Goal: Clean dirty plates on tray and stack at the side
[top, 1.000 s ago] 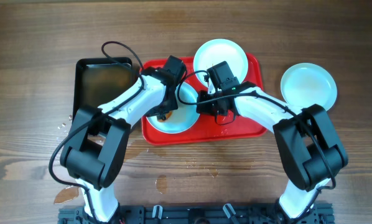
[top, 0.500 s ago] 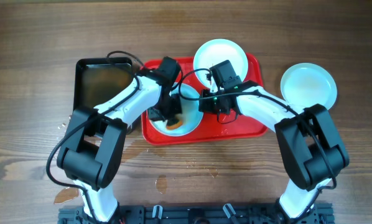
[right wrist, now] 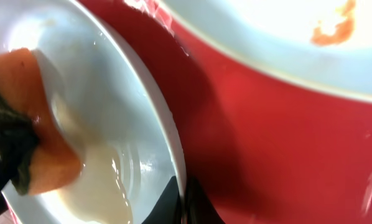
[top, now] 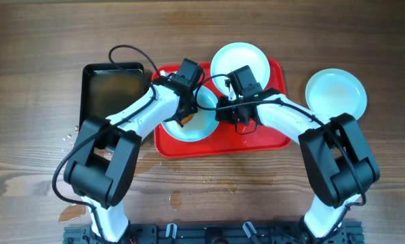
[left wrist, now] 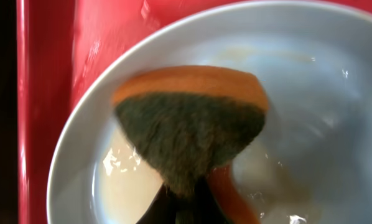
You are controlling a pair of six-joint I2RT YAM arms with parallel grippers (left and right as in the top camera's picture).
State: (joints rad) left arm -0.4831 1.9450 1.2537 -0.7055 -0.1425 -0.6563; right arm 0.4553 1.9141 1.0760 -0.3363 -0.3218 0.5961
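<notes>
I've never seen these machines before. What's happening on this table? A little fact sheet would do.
left gripper: shut on an orange-and-green sponge, pressed into the near plate
right gripper: pinching that plate's rim
tray: red, holds two plates
far plate: on the tray, orange smear
third plate: on the table, right of the tray
black pan: left of the tray
</notes>
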